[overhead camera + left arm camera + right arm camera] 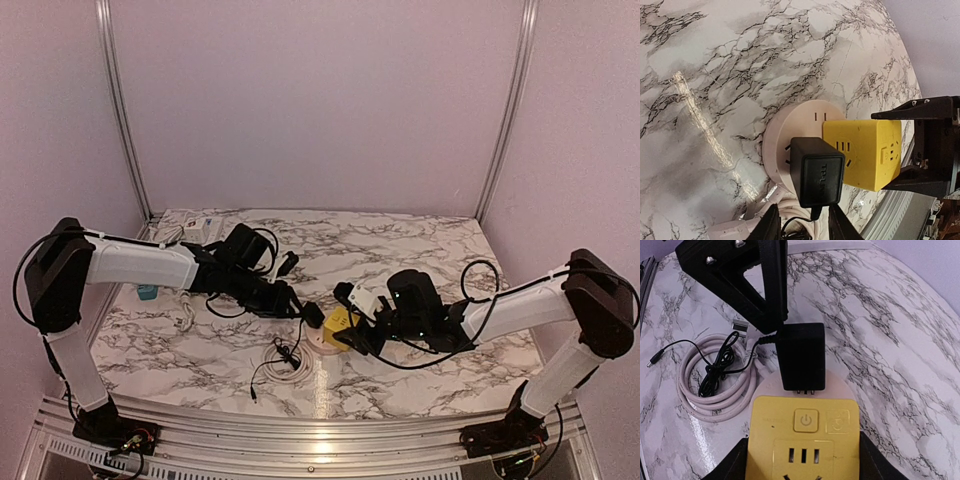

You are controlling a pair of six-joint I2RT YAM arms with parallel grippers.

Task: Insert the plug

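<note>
The plug (801, 362) is clenched in my left jaws, pins bare, just short of the yellow cube (804, 437). My right jaws grasp the cube's sides, near the bench's (420, 240) front edge. Not yet inserted; aligning and pushing remain.

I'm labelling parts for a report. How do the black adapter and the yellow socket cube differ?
The black adapter is slim, with bare prongs at one end; the yellow socket cube is bulkier, with slots and a power button. The left gripper holds the adapter; the right gripper holds the cube. Both are boxy and sit close together over the round white base.
</note>
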